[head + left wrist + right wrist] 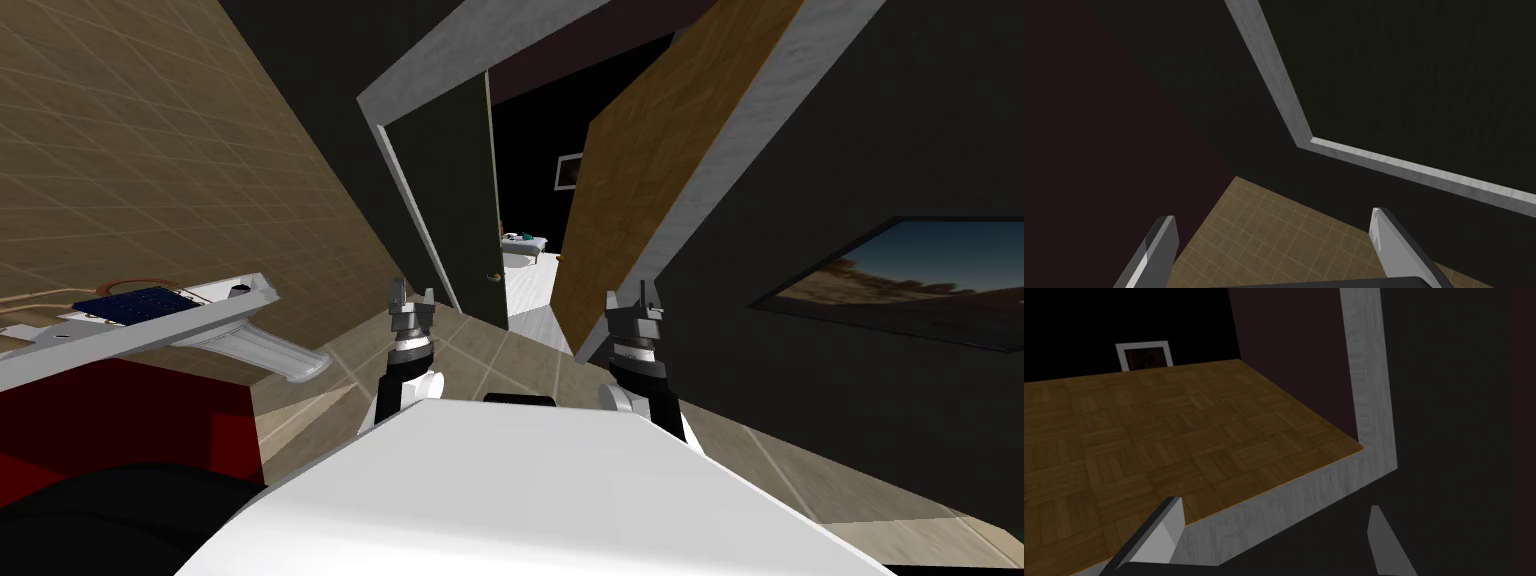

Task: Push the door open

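Note:
A grey door frame (430,60) stands ahead. Inside it a dark door leaf (450,200) with a small knob (492,277) sits on the left, and a wood-patterned panel (640,180) on the right. A narrow gap between them shows a lit room. My left gripper (412,290) is open, short of the dark leaf (1424,85) and its frame (1274,75), touching nothing; its own wrist view shows the gripper (1272,215). My right gripper (630,295) is open before the wood panel (1149,433) and the frame (1369,388), with the gripper (1275,504) holding nothing.
A white counter (150,320) over a red cabinet (120,420) juts in at my left, against a tan tiled wall (150,150). A framed picture (900,280) hangs on the dark right wall. Tiled floor (500,360) leads to the gap. A bed (525,243) lies beyond.

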You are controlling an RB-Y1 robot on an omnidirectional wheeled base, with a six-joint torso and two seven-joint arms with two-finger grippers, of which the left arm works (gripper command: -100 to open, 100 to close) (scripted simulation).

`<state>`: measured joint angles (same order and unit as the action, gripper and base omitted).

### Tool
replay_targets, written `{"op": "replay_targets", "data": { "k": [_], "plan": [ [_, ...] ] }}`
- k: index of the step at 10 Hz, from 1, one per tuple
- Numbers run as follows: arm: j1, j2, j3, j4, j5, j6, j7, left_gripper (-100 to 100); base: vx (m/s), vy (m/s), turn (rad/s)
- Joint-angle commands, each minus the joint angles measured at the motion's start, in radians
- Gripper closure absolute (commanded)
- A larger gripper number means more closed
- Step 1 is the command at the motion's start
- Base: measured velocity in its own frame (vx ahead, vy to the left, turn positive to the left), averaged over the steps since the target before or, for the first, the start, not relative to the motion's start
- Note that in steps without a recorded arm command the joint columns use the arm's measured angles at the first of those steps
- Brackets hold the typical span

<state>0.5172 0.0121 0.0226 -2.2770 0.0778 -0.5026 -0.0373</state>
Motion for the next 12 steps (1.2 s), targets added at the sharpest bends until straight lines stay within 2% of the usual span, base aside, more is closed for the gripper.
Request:
{"op": "replay_targets", "data": {
  "k": [1,6,12],
  "plan": [
    [-0.010,0.007,-0.006,0.038,-0.002,-0.007,0.002,-100,0.103,-0.040,-0.049],
    [-0.036,0.024,-0.021,0.142,-0.008,-0.026,0.007,-100,0.116,0.066,-0.054],
    [-0.075,0.041,-0.043,0.295,-0.016,-0.055,0.014,-100,0.093,0.052,-0.059]
  ]
}}
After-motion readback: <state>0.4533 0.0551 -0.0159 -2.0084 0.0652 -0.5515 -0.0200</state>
